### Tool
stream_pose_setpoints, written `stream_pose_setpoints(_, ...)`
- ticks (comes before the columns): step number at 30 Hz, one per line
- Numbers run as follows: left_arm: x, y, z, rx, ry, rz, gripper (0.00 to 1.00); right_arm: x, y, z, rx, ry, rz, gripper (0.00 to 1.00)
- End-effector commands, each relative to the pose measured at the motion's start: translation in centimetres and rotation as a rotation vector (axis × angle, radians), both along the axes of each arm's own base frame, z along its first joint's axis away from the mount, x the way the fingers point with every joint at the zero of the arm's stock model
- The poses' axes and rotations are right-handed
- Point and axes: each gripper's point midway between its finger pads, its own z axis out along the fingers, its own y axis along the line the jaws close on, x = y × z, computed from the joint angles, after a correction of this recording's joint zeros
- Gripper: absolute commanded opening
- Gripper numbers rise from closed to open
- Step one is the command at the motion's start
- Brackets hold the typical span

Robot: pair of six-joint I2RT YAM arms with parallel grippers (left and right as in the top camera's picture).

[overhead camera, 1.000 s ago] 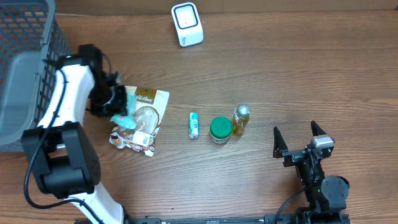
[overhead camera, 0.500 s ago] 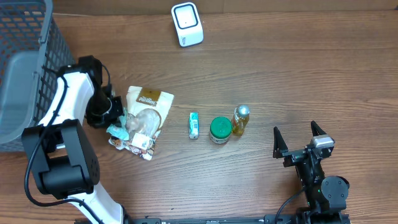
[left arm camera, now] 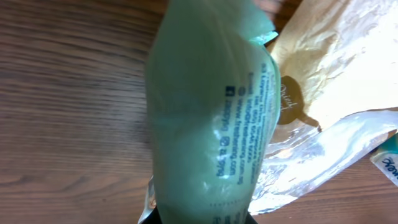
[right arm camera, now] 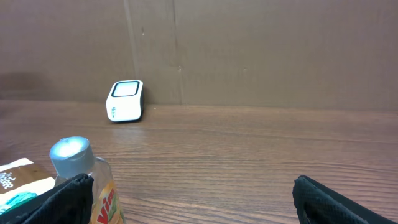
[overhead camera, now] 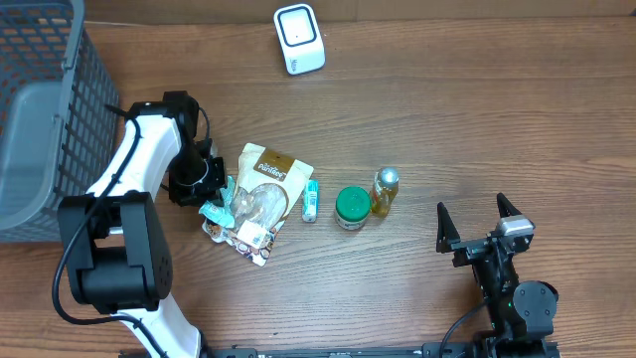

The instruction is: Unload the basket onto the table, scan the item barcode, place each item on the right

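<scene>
At table left-centre: left fingers clamped on one teal pouch, one brown bag beside; right fingers apart, empty.

Mock shop checkout: barcode scanner, grey basket, groceries on wooden table.

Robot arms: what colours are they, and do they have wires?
The left arm is chunky white tubes with black joints, and a thin black cable loops along it. The left gripper is black. The right arm is all black; the right gripper has two pointy black fingers and a small silver block.
</scene>
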Motion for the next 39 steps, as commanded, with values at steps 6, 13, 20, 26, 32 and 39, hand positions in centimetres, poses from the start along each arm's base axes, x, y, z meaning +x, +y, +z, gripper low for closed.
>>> stream_pose_setpoints(6,1.3,5.5,1.1,0.309,-0.026,0.073,0.06,0.0,-0.1,-0.2,-0.004,-0.003,-0.003,1.00)
stream_pose_setpoints(13,1.8,5.7,0.8,0.321,-0.045,0.074,0.06,0.0,-0.1,-0.2,-0.004,-0.003,-0.003,1.00)
stream_pose_setpoints(20,0.4,4.2,0.4,0.265,0.017,0.038,0.07,0.0,-0.1,-0.2,-0.004,-0.003,-0.003,1.00)
stream_pose_setpoints(26,-1.4,2.0,0.8,0.190,0.089,-0.028,0.10,0.0,-0.1,-0.2,-0.004,-0.003,-0.003,1.00)
stream_pose_setpoints(32,-2.4,-1.9,1.3,-0.025,0.115,-0.105,0.09,0.0,-0.1,-0.2,-0.004,-0.003,-0.003,1.00)
stream_pose_setpoints(39,-2.1,-7.1,3.1,-0.370,0.059,-0.163,0.06,0.0,-0.1,-0.2,-0.004,-0.003,-0.003,1.00)
